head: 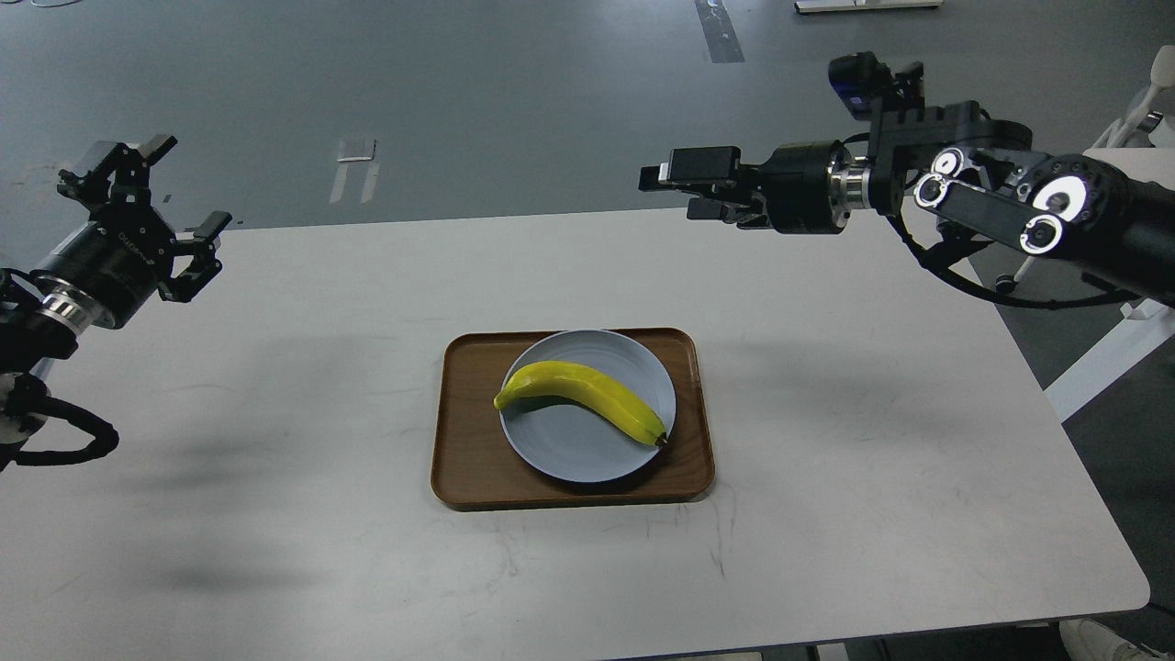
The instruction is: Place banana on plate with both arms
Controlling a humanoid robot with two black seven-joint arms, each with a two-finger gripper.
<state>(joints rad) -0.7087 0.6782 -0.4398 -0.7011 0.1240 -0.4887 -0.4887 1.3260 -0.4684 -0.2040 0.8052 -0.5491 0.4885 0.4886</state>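
Banana (pixel 582 397): lies on the plate in the centre of the frame, curved, arching upward; its yellow end points to the left edge of the plate and its dark tip reaches the plate's lower right rim.
Plate (pixel 569 450): round, pale grey-blue, sits inside the tray, toward the tray's right half.
Tray (pixel 468 431): brown, wooden, rectangular with rounded corners, flat on the tabletop at frame centre.
Tabletop (pixel 275 413): white, fills most of the lower frame; soft shadows of the arms fall at left and right of the tray.
Left end effector (pixel 170 188): at the upper left of the frame, raised above the tabletop's far left corner, well apart from the tray; its two fingers are spread wide with nothing between them.
Right end effector (pixel 684 191): at the upper right of centre, above the tabletop's far edge, pointing left; its fingers are apart with a visible gap, holding nothing.
Right arm (pixel 1001 202): black, enters from the right edge, with a silver ring at the wrist and black cables hanging beneath.
Floor (pixel 514 101): grey, behind the tabletop, with pale tape marks.
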